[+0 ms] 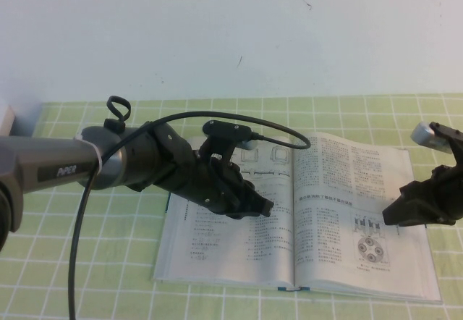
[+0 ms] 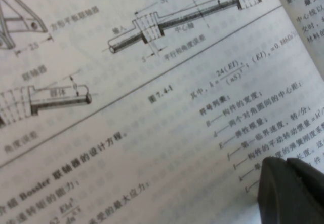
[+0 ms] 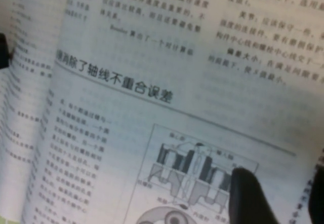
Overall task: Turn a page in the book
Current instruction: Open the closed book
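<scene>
The book [image 1: 217, 251] lies open and flat on the table, blue cover edge showing at its front. My left gripper [image 1: 265, 208] reaches over the left-hand leaf near the spine. Its fingers [image 2: 283, 193] are shut together with the tips down at the printed paper. The page [image 1: 347, 182] with the four-circle diagram [image 1: 368, 251] lies flat on the right half. My right gripper [image 1: 388, 217] hovers over that page's outer part, open, one finger [image 3: 248, 198] above the diagram and bare paper [image 3: 152, 107] between the jaws.
A green checked cloth [image 1: 87, 262] covers the table around the book. A white wall rises behind. A black cable [image 1: 275, 128] loops from the left arm over the book's top. A pale object [image 1: 4, 117] sits at the far left edge.
</scene>
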You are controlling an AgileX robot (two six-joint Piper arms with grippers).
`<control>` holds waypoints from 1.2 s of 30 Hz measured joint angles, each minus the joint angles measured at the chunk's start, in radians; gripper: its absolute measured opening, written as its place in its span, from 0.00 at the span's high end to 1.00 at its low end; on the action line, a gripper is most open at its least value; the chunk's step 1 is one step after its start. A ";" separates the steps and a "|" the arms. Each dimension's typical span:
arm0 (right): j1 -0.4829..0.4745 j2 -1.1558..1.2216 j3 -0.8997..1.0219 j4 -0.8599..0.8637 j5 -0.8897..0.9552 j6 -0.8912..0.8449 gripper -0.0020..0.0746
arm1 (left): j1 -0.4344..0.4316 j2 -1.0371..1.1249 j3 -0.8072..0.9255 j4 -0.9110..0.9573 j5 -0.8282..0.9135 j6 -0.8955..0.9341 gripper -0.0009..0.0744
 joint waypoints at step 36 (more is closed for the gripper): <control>0.000 -0.026 -0.002 -0.080 -0.055 0.091 0.44 | 0.000 0.000 0.000 -0.011 0.002 0.049 0.99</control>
